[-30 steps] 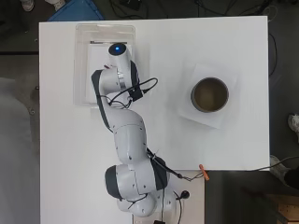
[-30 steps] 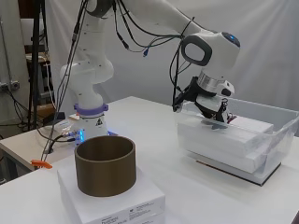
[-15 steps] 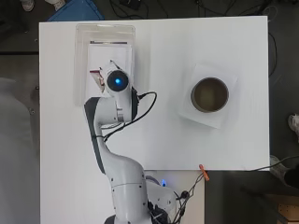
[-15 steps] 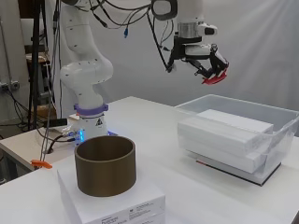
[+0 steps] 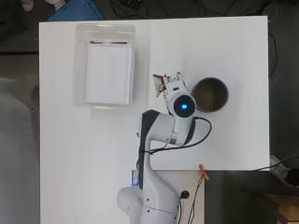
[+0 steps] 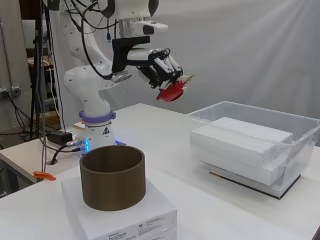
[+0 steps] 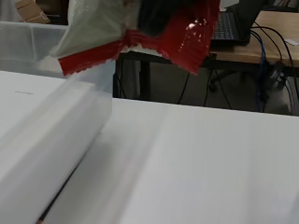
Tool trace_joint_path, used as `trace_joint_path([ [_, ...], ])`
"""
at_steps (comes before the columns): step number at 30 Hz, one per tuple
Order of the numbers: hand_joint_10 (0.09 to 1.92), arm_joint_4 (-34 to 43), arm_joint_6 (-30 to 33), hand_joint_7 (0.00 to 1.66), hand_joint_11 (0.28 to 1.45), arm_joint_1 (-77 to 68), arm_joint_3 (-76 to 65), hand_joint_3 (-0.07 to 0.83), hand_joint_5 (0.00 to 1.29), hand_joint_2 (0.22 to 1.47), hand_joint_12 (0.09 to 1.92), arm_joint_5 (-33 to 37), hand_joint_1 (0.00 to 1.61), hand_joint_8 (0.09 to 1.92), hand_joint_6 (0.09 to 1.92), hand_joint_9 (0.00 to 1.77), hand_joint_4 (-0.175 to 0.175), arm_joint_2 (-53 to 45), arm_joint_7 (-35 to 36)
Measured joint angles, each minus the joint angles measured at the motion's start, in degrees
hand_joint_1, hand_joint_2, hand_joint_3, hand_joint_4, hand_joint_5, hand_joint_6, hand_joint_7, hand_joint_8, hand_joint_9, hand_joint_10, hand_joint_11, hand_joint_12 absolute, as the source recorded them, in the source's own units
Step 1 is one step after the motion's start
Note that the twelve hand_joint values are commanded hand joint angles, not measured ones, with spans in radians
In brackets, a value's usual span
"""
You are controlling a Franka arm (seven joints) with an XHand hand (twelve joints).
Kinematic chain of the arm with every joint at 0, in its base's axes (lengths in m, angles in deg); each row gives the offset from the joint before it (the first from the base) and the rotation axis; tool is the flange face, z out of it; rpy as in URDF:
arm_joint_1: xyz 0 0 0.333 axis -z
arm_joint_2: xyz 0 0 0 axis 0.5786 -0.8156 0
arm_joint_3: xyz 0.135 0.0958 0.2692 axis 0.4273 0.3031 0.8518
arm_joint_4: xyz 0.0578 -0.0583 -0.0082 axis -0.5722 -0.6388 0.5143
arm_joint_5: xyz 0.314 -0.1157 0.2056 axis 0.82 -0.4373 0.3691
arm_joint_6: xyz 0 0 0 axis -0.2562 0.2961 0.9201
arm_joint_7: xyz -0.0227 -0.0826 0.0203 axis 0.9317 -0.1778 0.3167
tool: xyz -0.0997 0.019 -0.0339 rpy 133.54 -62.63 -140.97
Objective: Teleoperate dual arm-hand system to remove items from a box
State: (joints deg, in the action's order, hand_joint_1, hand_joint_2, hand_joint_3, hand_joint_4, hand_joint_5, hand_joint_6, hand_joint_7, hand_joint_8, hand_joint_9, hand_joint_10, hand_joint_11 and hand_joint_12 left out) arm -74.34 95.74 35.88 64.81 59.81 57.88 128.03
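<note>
High above the table, the hand (image 6: 159,69) is shut on a red and clear packet (image 6: 173,91), with curled fingers pinching its top. In the overhead view the hand (image 5: 174,84) and packet (image 5: 159,84) hang between the clear plastic box (image 5: 80,65) and the brown round container (image 5: 210,94), closer to the container. The box holds a stack of flat white boxes (image 5: 110,73), which shows in the side view as white boxes (image 6: 239,144) inside the clear box (image 6: 305,145). The wrist view shows the packet (image 7: 180,39) dangling close, with the clear box's wall (image 7: 32,44) behind it.
The brown container (image 6: 113,176) stands on a white carton (image 6: 132,217) at the table's right in the overhead view. An orange clip (image 5: 204,171) lies at the table's near edge. The arm's base and cables sit at the bottom.
The hand rose out of the clear box with the red packet and swung right, from above the box to beside the brown container.
</note>
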Motion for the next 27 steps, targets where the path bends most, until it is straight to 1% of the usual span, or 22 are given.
trace_joint_path([
  [1, 1.26, 0.3, 0.4, 1.01, 0.69, 0.2, -3.0, 0.001, 0.81, 1.16, 1.52, -0.5, 1.24, 1.21, 1.01, 1.21, -0.175, -1.4, 1.3],
  [2, 1.29, 0.9, 1.0, 1.04, 0.70, 0.6, -6.5, 0.000, 0.83, 1.17, 1.52, -0.9, 1.14, 1.15, 1.07, 1.21, -0.049, -3.7, 2.9],
  [3, 1.32, 1.6, 1.6, 1.08, 0.70, 0.8, -8.6, 0.000, 0.84, 1.17, 1.54, -1.0, 1.06, 1.08, 1.12, 1.22, 0.052, -5.8, 4.3],
  [4, 1.35, 2.3, 2.5, 1.11, 0.71, 1.1, -10.6, 0.000, 0.84, 1.18, 1.56, -1.0, 1.01, 1.04, 1.15, 1.23, 0.113, -8.1, 5.9],
  [5, 1.38, 3.2, 3.5, 1.12, 0.72, 1.5, -12.7, 0.000, 0.84, 1.18, 1.57, -0.7, 0.99, 1.02, 1.17, 1.23, 0.145, -10.9, 7.9],
  [6, 1.40, 4.1, 4.3, 1.13, 0.74, 2.0, -14.4, 0.000, 0.84, 1.18, 1.59, 0.1, 0.97, 1.02, 1.18, 1.24, 0.162, -13.8, 9.9],
  [7, 1.43, 5.2, 4.7, 1.14, 0.76, 2.7, -15.7, 0.000, 0.84, 1.18, 1.61, 1.1, 0.96, 1.04, 1.19, 1.25, 0.169, -16.6, 11.7],
  [11, 1.52, 9.0, 5.2, 1.13, 0.80, 4.4, -21.0, 0.000, 0.82, 1.19, 1.67, 6.0, 0.95, 1.18, 1.22, 1.28, 0.175, -25.5, 16.7],
  [12, 1.12, 9.7, 5.5, 0.73, 0.63, 5.3, -21.8, -0.018, 0.53, 1.02, 1.23, 7.7, 0.75, 0.76, 0.78, 0.88, 0.152, -27.4, 18.0],
  [13, 0.70, 10.4, 5.8, 0.40, 0.49, 6.3, -22.1, -0.024, 0.29, 0.84, 0.78, 9.0, 0.51, 0.42, 0.43, 0.50, 0.133, -29.4, 19.1],
  [14, 0.39, 10.9, 5.8, 0.20, 0.43, 7.1, -22.2, -0.017, 0.15, 0.73, 0.45, 9.7, 0.31, 0.22, 0.22, 0.26, 0.113, -30.9, 19.7],
  [15, 0.21, 11.6, 5.1, 0.10, 0.41, 7.5, -22.4, -0.010, 0.07, 0.69, 0.25, 9.5, 0.18, 0.10, 0.11, 0.14, 0.096, -32.0, 19.6],
  [16, 0.12, 12.1, 4.1, 0.05, 0.40, 7.3, -23.2, -0.005, 0.03, 0.66, 0.13, 8.2, 0.11, 0.09, 0.09, 0.09, 0.082, -32.4, 18.4],
  [17, 0.09, 12.7, 2.8, 0.02, 0.39, 5.4, -25.1, -0.004, 0.01, 0.65, 0.09, 5.2, 0.06, 0.09, 0.09, 0.09, 0.071, -31.5, 16.0],
  [19, 0.09, 13.7, 0.7, 0.01, 0.37, -3.2, -32.6, 0.001, 0.00, 0.65, 0.09, -1.3, 0.02, 0.09, 0.09, 0.12, 0.056, -26.2, 11.2],
  [22, 0.09, 14.0, -0.5, 0.10, 0.41, -21.7, -46.4, 0.007, 0.04, 0.71, 0.09, -8.7, 0.02, 0.09, 0.09, 0.23, 0.039, -17.7, 6.1],
  [24, 0.09, 13.8, -0.1, 0.13, 0.42, -35.0, -54.8, 0.011, 0.07, 0.74, 0.09, -10.6, 0.03, 0.09, 0.09, 0.27, 0.032, -14.2, 5.2],
  [27, 0.09, 13.2, 0.5, 0.15, 0.43, -53.2, -62.6, 0.007, 0.11, 0.77, 0.09, -10.7, 0.04, 0.09, 0.09, 0.29, 0.026, -13.3, 4.5],
])
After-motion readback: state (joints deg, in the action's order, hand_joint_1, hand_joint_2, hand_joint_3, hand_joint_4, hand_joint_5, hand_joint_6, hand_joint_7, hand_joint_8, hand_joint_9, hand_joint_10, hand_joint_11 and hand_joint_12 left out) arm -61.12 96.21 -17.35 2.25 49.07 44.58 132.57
